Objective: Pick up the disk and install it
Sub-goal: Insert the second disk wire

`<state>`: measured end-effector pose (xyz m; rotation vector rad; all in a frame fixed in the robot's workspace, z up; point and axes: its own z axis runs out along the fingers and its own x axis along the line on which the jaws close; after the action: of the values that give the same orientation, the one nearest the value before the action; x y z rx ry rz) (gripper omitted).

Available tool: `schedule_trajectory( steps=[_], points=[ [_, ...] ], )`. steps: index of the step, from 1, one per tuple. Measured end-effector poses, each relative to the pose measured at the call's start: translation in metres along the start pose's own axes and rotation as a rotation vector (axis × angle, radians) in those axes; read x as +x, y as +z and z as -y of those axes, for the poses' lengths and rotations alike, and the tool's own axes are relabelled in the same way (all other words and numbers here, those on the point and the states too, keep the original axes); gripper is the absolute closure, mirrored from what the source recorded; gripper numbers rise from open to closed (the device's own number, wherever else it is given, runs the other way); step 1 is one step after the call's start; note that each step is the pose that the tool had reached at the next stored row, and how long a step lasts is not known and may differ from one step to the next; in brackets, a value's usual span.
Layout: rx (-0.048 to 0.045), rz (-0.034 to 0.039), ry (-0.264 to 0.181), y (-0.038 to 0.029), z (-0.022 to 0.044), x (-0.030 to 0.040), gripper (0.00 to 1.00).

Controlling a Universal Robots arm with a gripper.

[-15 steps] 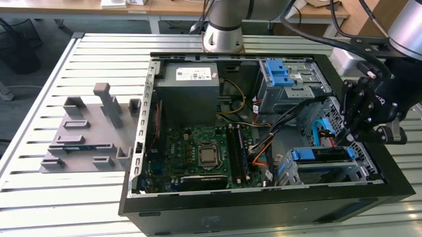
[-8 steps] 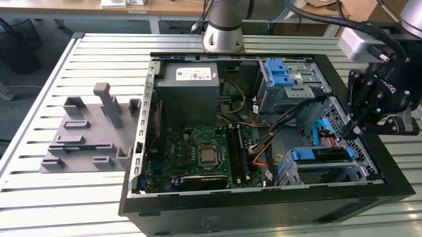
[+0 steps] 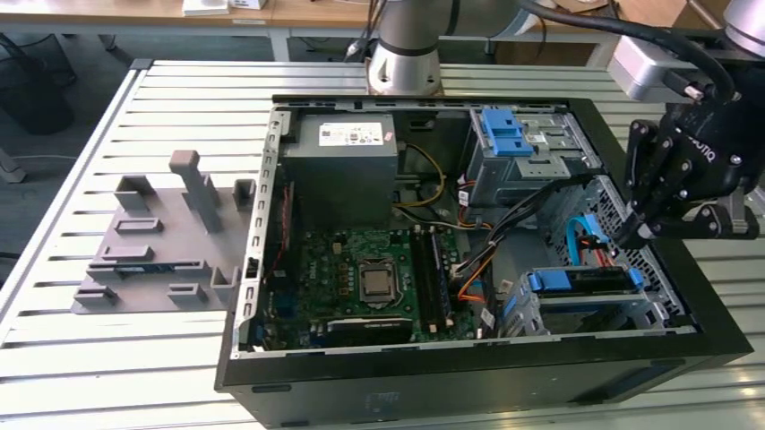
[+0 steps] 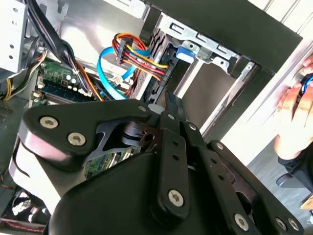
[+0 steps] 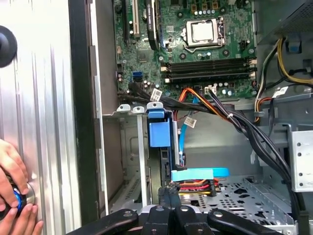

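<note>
While the gripper (image 3: pixel 631 235) hangs over the case (image 3: pixel 669 349), jaws together, one disk (image 3: pixel 582 280) is seen seated.

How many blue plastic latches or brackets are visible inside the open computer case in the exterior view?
2: one blue latch on the grey metal cage at the far side, one blue bracket in the near bay below the gripper. Cables may hide others.

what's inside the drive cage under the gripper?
The disk in its blue bracket sits upright in the drive cage, below the gripper. Its lower part is hidden by the cage walls.
</note>
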<state>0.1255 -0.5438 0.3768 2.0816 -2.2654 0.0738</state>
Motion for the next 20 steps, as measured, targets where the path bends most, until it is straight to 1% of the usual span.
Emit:
schedule_trajectory(
  steps=[3,5,11,12,20],
  points=[
    [0.0001,0.0001,0.000,-0.0051,-0.0007,-0.0001,0.89],
    [0.0003,0.0003,0.000,-0.0053,-0.0027,-0.0007,0.89],
    [0.0019,0.0003,0.000,-0.0053,-0.0182,-0.0012,0.89],
    [0.0024,0.0004,0.000,-0.0052,-0.0197,-0.0011,0.89],
    [0.0038,0.0005,0.000,-0.0051,-0.0202,-0.0011,0.89]
  ],
)
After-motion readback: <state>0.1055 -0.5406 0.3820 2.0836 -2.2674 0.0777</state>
